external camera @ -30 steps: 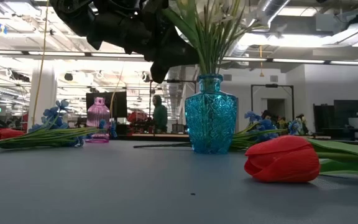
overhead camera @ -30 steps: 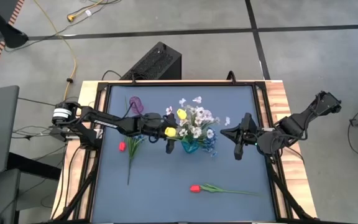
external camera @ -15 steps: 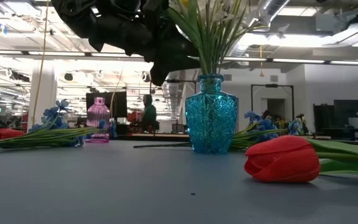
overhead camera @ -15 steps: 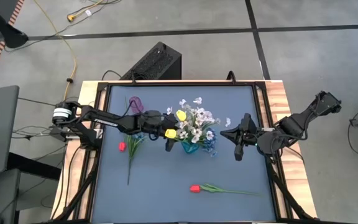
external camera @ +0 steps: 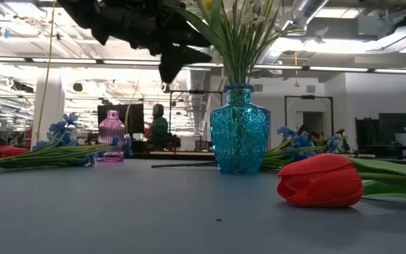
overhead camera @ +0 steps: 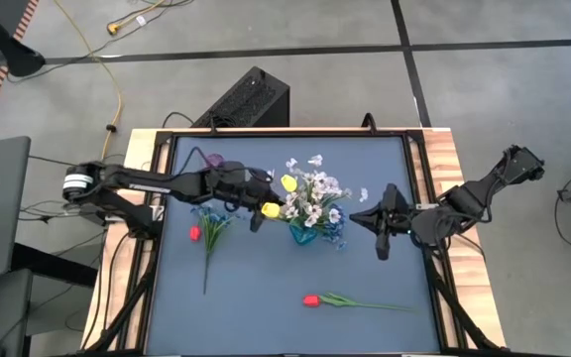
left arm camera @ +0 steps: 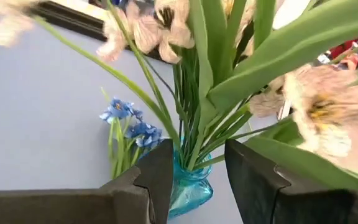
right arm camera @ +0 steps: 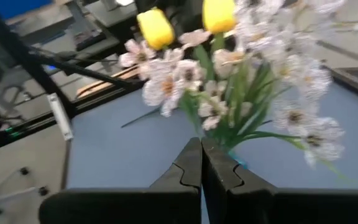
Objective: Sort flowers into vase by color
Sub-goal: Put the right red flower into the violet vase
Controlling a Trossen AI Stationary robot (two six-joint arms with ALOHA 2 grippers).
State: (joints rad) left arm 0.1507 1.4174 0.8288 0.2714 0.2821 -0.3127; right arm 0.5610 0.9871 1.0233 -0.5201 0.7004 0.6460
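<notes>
Left claw [overhead camera: 257, 220], released and empty, beside the blue vase [overhead camera: 303, 234] near tabletop centre — its withdrawal could snag stems and tip it. Red tulip [overhead camera: 311, 299] lies near the front edge; right claw [overhead camera: 384, 248] clenched.

Vase [external camera: 239, 129]: glossy faceted teal glass. Table [overhead camera: 266, 297]: matt blue-grey top, wood edging. Grippers: matt black plastic.

Bright overhead light; wrist views blurry
</notes>
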